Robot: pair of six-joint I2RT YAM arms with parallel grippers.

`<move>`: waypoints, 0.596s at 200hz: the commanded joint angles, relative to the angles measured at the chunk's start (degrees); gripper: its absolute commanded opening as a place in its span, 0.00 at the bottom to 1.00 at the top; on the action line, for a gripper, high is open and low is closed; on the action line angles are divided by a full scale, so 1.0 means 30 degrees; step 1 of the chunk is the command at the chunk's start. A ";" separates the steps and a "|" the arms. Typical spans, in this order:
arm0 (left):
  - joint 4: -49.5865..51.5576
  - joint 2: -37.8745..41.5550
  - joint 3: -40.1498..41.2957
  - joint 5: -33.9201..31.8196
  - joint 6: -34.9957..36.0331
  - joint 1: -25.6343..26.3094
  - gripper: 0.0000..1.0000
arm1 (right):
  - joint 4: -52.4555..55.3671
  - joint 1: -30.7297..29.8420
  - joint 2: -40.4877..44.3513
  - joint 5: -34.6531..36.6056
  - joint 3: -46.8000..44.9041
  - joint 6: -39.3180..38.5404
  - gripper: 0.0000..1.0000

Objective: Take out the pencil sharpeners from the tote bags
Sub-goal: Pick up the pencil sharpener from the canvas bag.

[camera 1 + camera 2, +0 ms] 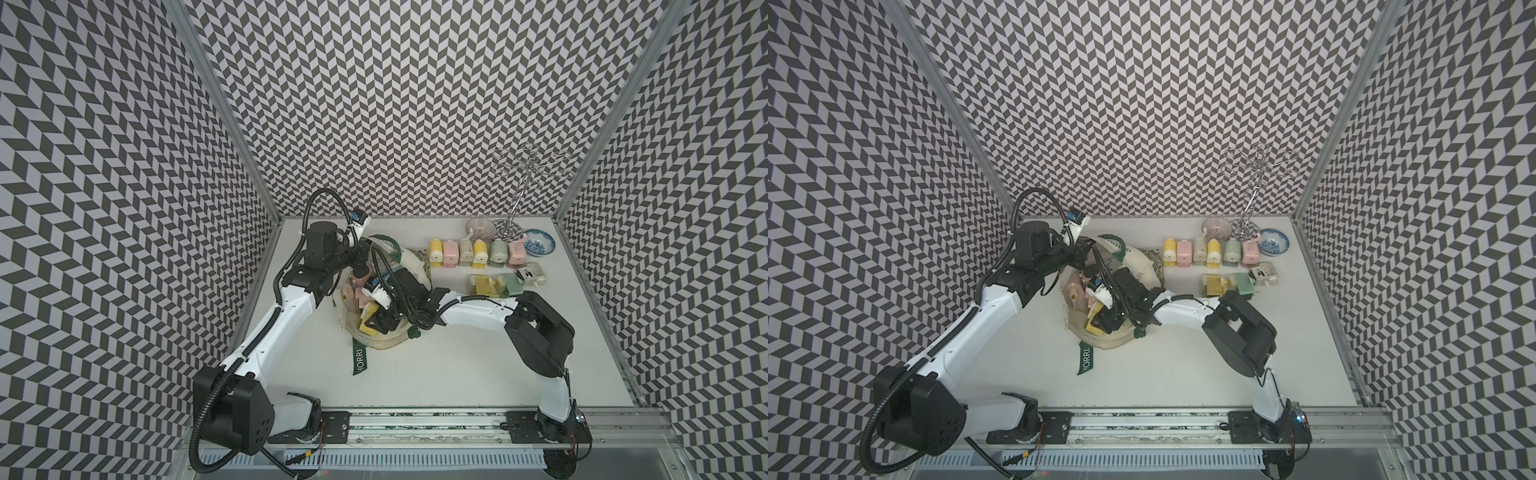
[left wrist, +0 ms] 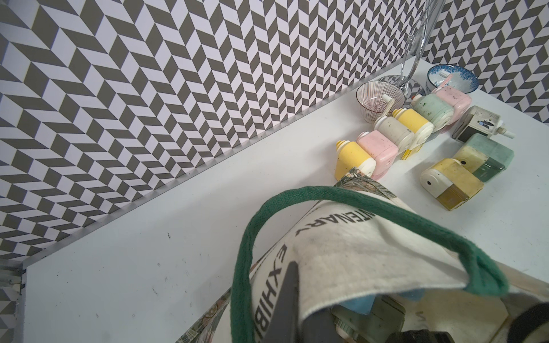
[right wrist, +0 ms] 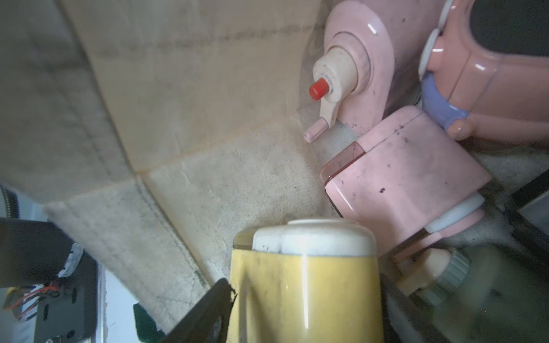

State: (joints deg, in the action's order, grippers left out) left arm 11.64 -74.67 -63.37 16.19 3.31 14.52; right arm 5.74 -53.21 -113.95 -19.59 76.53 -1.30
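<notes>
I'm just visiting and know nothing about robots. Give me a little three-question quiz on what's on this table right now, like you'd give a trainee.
1. How many pencil sharpeners sit on the table, fully outside the tote bag?
2. True or false: the right gripper reaches inside the bag.
3. Which colour sharpener is between its jaws? A pink, B yellow, C blue.
Key: 1 nine; 2 true; 3 B, the yellow sharpener.
</notes>
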 commanded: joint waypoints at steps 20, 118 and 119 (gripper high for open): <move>-0.1627 0.0746 -0.0396 0.0054 -0.0078 -0.0199 0.00 | -0.0668 -0.0131 0.0351 0.0559 -0.0411 -0.0340 0.74; -0.1580 0.0802 -0.0380 -0.0062 -0.0027 -0.0154 0.00 | -0.0929 -0.0646 0.0304 -0.0137 -0.0233 -0.0364 0.57; -0.1572 0.0791 -0.0380 -0.0063 -0.0038 -0.0169 0.00 | -0.0937 -0.0669 0.0344 -0.0201 -0.0260 -0.0364 0.57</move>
State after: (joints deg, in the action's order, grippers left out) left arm 11.62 -74.67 -63.37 16.21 3.31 14.52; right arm 4.69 -53.89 -114.67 -16.73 76.86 -1.08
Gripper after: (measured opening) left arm 0.048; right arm 0.574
